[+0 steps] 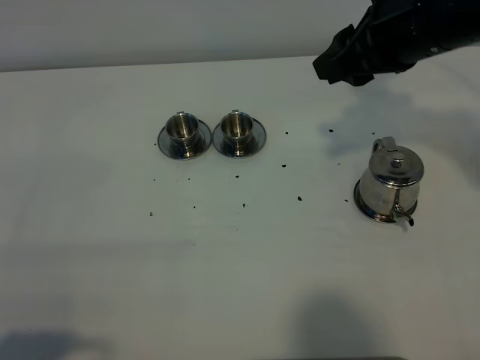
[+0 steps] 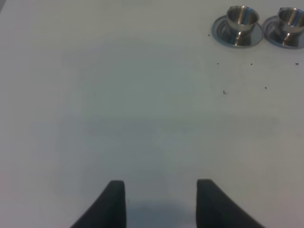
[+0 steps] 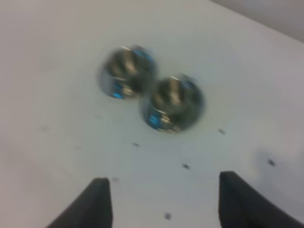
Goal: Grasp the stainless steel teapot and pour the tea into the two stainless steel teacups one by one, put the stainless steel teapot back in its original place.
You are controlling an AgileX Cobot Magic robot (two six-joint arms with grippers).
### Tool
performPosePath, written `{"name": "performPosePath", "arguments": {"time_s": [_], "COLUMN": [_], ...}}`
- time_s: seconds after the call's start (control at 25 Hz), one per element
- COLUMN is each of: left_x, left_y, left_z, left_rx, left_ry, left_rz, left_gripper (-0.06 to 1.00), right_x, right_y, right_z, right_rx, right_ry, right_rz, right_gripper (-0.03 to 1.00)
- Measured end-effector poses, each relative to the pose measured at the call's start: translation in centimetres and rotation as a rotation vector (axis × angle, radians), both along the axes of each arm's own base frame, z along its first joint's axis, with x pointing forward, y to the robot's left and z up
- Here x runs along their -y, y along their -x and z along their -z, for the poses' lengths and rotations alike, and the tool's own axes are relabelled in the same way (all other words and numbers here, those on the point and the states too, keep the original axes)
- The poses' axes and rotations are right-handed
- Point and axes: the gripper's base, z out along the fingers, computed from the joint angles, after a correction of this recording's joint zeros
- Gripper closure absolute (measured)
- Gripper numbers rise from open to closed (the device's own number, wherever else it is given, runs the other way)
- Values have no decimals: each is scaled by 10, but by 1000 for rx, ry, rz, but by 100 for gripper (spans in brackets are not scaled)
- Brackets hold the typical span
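Gleaming silver, the knob-lidded teapot (image 1: pixel 390 184) stands upright with flared base; left tool (image 2: pixel 160 183) and right tool (image 3: pixel 164 178) gape apart.

White tabletop (image 1: pixel 90 285) with scattered small dark specks (image 1: pixel 299 199), pale wall (image 1: pixel 150 30) behind

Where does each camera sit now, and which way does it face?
Exterior high: mounted high, looking down on table, teapot and teacups; right arm shows upper right.
Left wrist: high over the table, facing the teacups past the open left gripper.
Right wrist: raised, blurred, looking down on the teacups past the open right gripper.
Shared: all three show both teacups.
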Motion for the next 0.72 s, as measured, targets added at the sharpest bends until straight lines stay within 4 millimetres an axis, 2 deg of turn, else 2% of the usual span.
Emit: {"name": "performPosePath", "arguments": {"time_s": [0.36,0.56,0.72], "left_x": [0,0,0], "left_y": [0,0,0], "left_z": [0,0,0], "left_rx": [0,0,0], "left_ry": [0,0,0], "left_rz": [0,0,0], "left_gripper": [56,56,56], "right_x": [-8,-10,-8], "right_y": [-61,-85,-99], "right_z": [28,45,69], "right_rx": [-125,-176,-243], "right_ry": [180,256,365], "right_rz": [104,153,167], "right_gripper": [46,43,41]}}
